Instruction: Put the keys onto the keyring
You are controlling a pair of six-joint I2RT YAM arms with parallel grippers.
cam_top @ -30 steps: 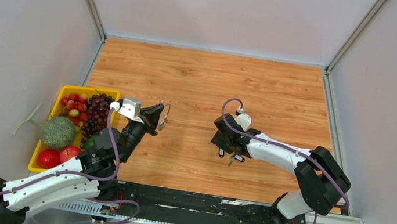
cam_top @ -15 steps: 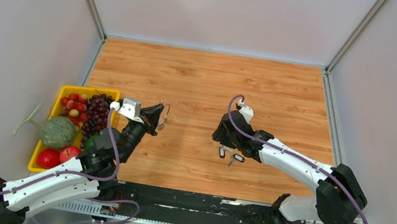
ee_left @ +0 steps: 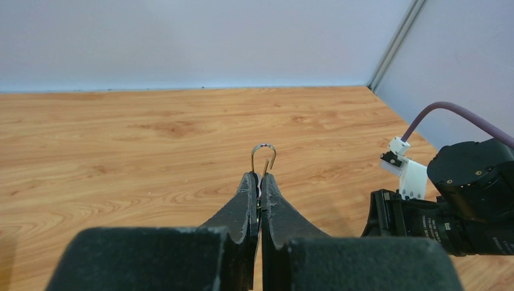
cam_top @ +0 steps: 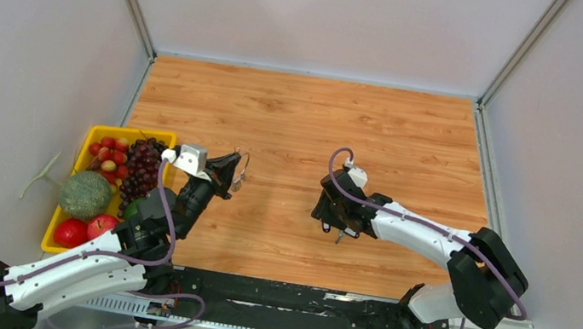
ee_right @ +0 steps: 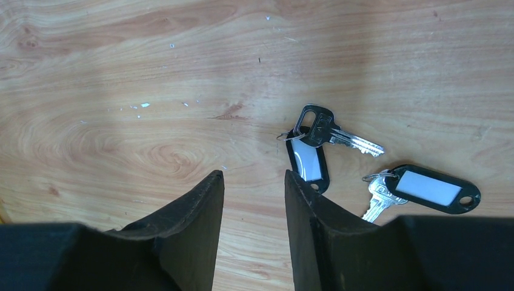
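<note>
Two keys lie on the wooden table, each with a black tag. In the right wrist view one key (ee_right: 330, 134) has a black head, and the other key (ee_right: 379, 197) lies to its right. My right gripper (ee_right: 253, 176) hovers open just left of them, with nothing between its fingers. From above, the right gripper (cam_top: 335, 218) covers most of the keys (cam_top: 339, 237). My left gripper (ee_left: 259, 176) is shut on the keyring (ee_left: 263, 156), whose thin wire loop pokes up past the fingertips. It holds the keyring (cam_top: 242, 171) above the table left of centre.
A yellow basket (cam_top: 117, 131) stands at the table's left edge, holding grapes (cam_top: 141, 167), a melon (cam_top: 86, 194) and red fruit. Grey walls close in the table on the left, back and right.
The right gripper shifted slightly away from me, uncovering more of the keys, then came back over them. The left arm and the keyring have not moved.
</note>
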